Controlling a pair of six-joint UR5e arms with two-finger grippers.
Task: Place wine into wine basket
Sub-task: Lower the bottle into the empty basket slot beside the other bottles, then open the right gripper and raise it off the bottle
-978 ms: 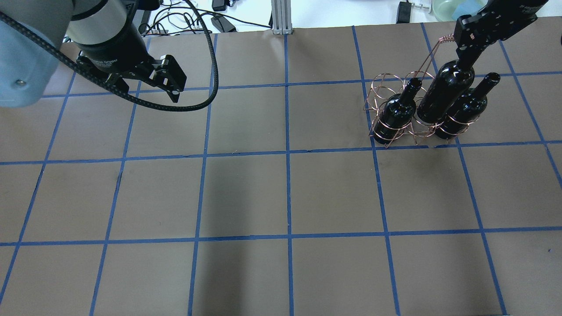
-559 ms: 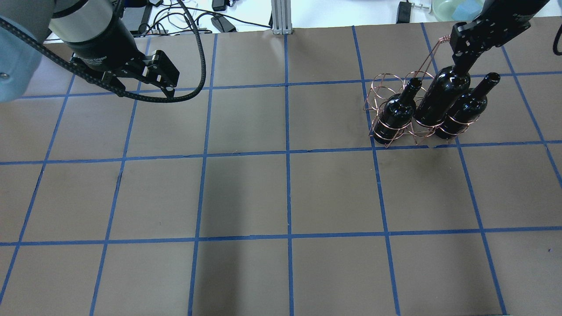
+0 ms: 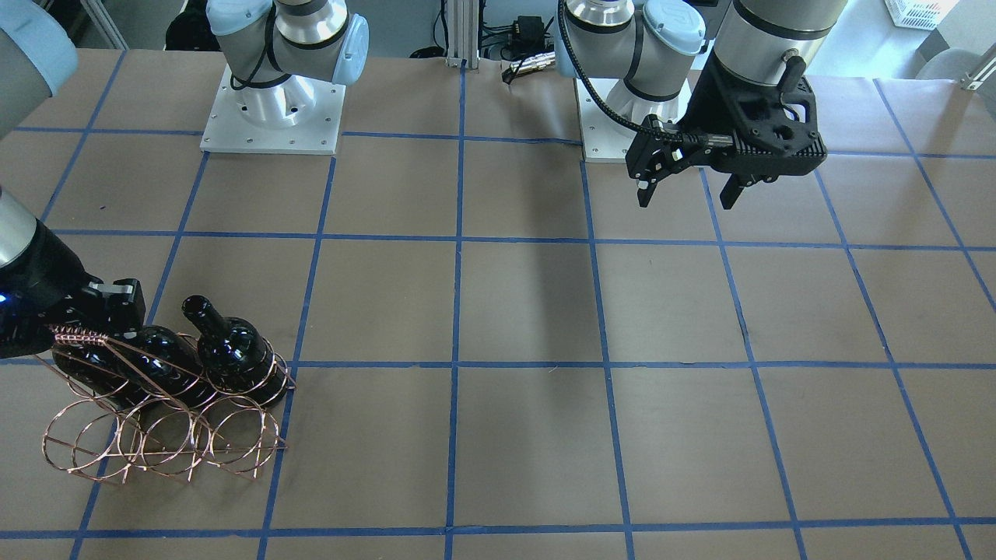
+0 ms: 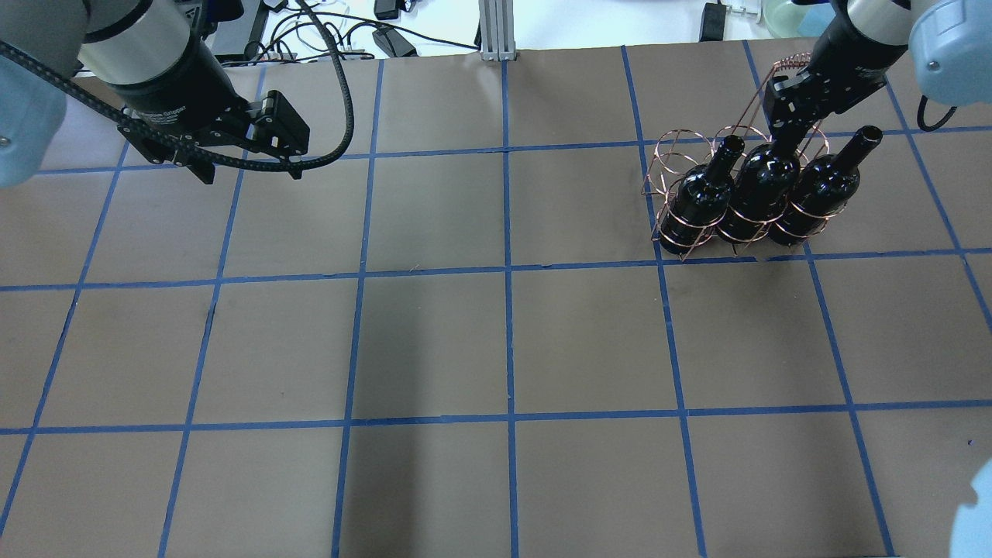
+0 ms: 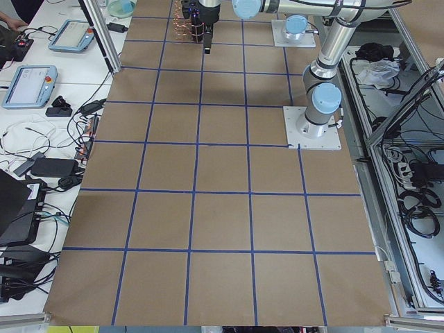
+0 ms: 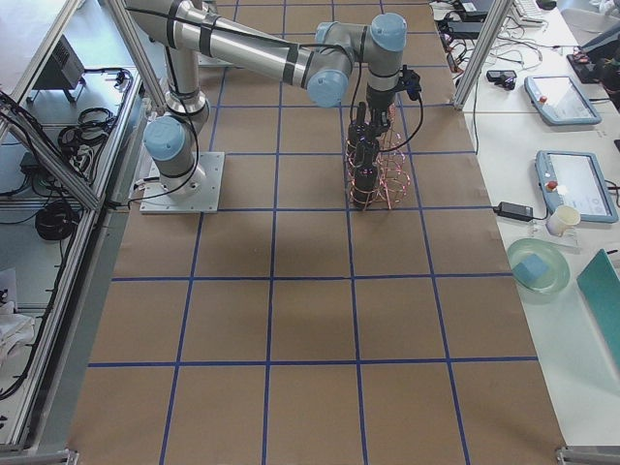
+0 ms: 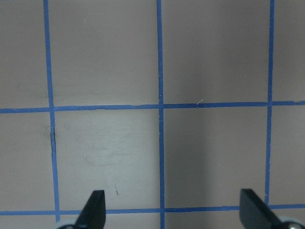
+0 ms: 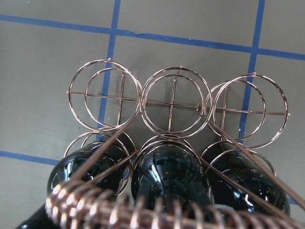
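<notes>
The copper wire wine basket [image 4: 668,159] stands at the far right of the table. Three black wine bottles stand in its near row. My right gripper [image 4: 784,124] is shut on the neck of the middle bottle [image 4: 756,194], which sits down inside its ring between the left bottle [image 4: 701,198] and the right bottle [image 4: 825,186]. The right wrist view looks down on that middle bottle [image 8: 167,176] and the three empty far rings [image 8: 174,102]. My left gripper [image 4: 244,159] hangs open over the far left [image 3: 688,194], holding nothing.
Brown table covering with a blue tape grid [image 4: 508,271]. Cables and a metal post [image 4: 496,31] lie beyond the far edge. The two arm bases [image 3: 272,101] stand at the robot's side. Tablets and a bowl [image 6: 538,266] sit on a side bench.
My right gripper has come down with the middle bottle, which has dropped from above the basket into its ring. The left arm has hardly moved.
</notes>
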